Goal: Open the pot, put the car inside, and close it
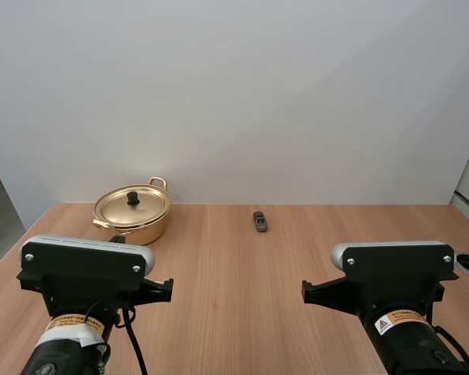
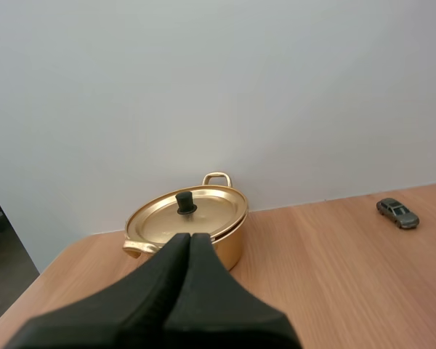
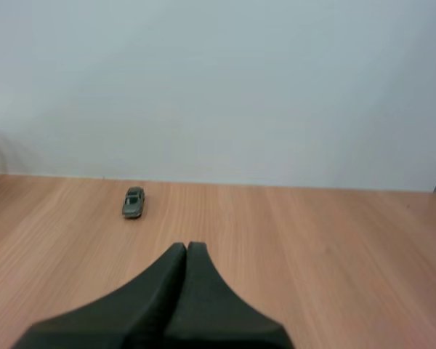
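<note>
Left pincer [image 2: 190,236] closed, fingers pressed together, empty, facing gold pot [image 1: 133,215] at centre left of high frame, lid [image 1: 132,205] on. Small grey car [image 1: 259,221] on bench [image 1: 234,305] just right of centre, well apart from pot. Right pincer [image 3: 187,246] closed, empty, short of car.

High view: taken from above and behind, faced forward over the table [image 1: 242,312].
Wrist views: held low, faced toward the far edge.
Shared: the car [image 1: 259,221].
</note>
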`<state>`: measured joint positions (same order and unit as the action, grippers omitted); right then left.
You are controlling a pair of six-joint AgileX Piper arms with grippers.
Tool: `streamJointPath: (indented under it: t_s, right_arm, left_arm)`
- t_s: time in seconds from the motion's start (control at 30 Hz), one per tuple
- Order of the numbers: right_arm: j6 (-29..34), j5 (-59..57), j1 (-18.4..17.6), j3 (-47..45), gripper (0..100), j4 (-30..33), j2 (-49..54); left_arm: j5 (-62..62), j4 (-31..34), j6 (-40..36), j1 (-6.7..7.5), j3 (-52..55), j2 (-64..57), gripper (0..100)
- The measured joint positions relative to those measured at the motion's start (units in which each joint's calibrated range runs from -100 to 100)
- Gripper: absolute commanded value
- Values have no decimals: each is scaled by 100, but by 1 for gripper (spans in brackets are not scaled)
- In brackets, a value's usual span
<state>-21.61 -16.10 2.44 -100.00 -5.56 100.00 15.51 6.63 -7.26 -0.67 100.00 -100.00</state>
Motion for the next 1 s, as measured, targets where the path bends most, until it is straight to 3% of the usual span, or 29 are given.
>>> streamJointPath:
  t_s: [0.13,0.33,0.57,0.73,0.9,1.0]
  right_arm:
    - [-279,1044,0,0,0,402,0]
    - [-1168,2650,0,0,0,503,0]
    - [-2137,4210,0,398,0,-29,-117]
    - [-2352,4048,0,1435,0,-928,-952]
    - [-2584,2788,0,2404,0,-1743,-1916]
    - [-2410,2035,0,3038,0,-2219,-2470]
  left_arm:
    - [0,261,560,0,-32,0,0]
    - [159,262,1326,0,-831,0,0]
    - [1788,328,1080,0,-2192,258,0]
    - [3035,708,367,0,-3201,1161,0]
    - [4343,744,-382,0,-4210,2113,0]
    - [5116,744,-820,0,-4799,2670,0]
